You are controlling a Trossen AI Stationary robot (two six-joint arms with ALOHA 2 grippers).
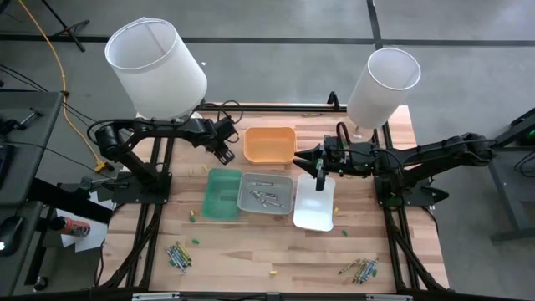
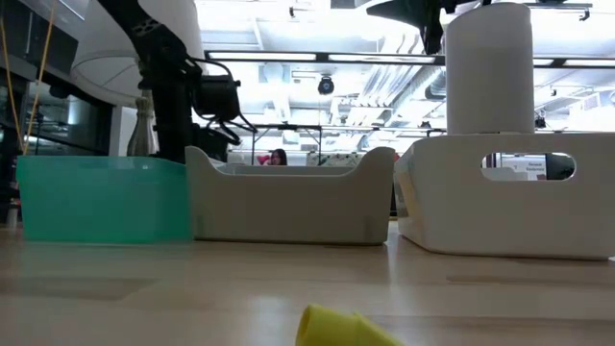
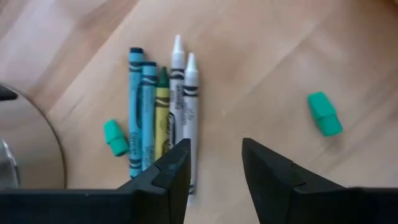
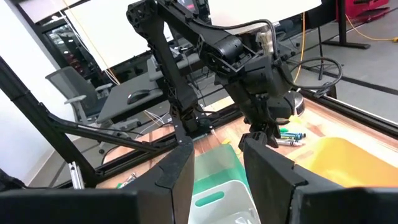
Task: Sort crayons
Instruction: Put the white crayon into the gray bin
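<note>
Left wrist view: two green stubs [image 3: 115, 137] flank the crayons [image 3: 160, 115] on the worktop [image 3: 261, 68], beyond the spread, empty left hand [image 3: 214, 163]. Blue, yellow and white sticks lie side by side. Right hand [image 4: 217, 163] spread over the trays [image 1: 267, 193].

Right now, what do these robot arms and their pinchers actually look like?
Both arms are black, jointed metal with black cables running along them. The left gripper and right gripper each end in two flat, dark, blocky fingers with angled tips. No markings show.

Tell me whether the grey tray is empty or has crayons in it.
Not empty: the high view shows several crayons lying loose on the floor of the grey tray.
</note>
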